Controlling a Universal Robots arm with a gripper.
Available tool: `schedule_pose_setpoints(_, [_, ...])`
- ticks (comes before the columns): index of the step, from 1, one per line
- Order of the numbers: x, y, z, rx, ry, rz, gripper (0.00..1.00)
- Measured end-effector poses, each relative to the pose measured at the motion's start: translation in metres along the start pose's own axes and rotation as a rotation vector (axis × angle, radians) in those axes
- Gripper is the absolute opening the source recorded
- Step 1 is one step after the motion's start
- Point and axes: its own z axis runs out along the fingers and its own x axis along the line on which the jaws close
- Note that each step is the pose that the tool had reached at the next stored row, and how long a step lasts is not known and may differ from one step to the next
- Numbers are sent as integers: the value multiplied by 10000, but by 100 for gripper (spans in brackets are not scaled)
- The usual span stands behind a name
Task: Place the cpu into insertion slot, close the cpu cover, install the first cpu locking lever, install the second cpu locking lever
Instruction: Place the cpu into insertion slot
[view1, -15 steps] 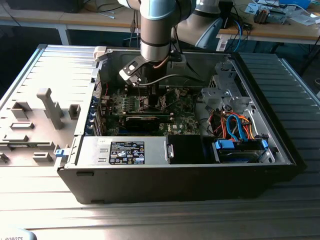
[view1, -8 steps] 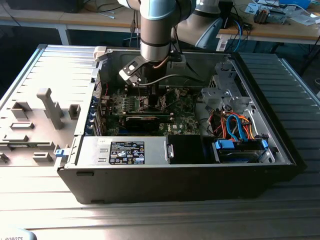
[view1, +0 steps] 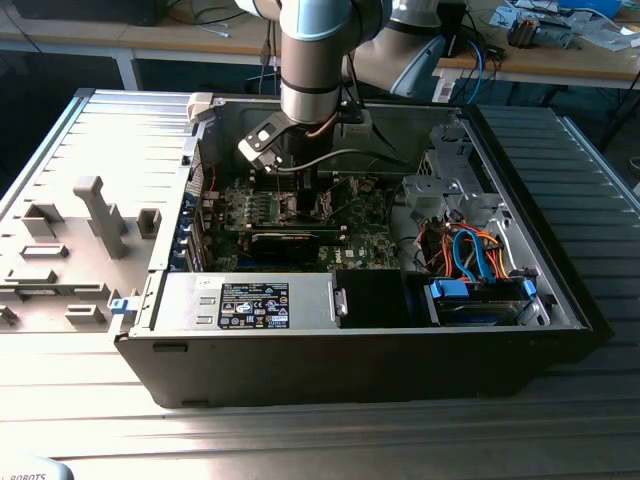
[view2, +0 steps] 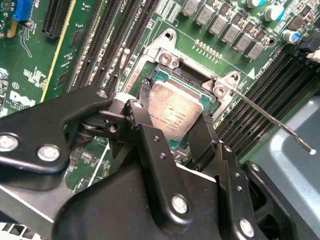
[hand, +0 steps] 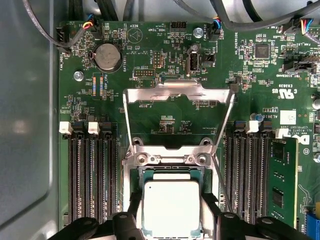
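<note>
The cpu (hand: 171, 205), a silver-topped square chip, lies level in the insertion slot (hand: 136, 176) on the green board, and its substrate edges show inside the metal frame. My gripper (hand: 171, 216) straddles it, one black finger (hand: 135, 212) against each side. In the second wrist view the cpu (view2: 175, 112) sits between the same fingers (view2: 202, 135). The cpu cover (hand: 178, 92) stands flipped open on its hinge beyond the slot. A thin locking lever (view2: 270, 119) juts out unlatched. In the exterior view the gripper (view1: 305, 195) reaches down into the computer case.
Black memory slots (hand: 90, 175) flank the socket, with a fitted memory stick (hand: 282, 180) on one side. A coin battery (hand: 107, 56) and cables lie past the cover. The case walls (view1: 350, 350), drive bay wiring (view1: 470, 250) and a grey fixture table (view1: 90, 230) surround the board.
</note>
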Motion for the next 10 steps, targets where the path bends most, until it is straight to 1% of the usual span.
schedule_pose_setpoints(1, [0,0,-1,1,-2,0,62])
schedule_pose_setpoints(4, [-1,1,-3,2,-4,0,62])
schedule_pose_setpoints(5, [-1,1,-16,2,-4,0,62])
schedule_pose_setpoints(7, [-3,0,-106,1,-2,0,62])
schedule_pose_setpoints(8, [-4,-1,-171,2,-4,0,62])
schedule_pose_setpoints(9, [5,-1,-222,2,-3,-1,62])
schedule_pose_setpoints(10, [7,0,-232,1,-3,-2,62])
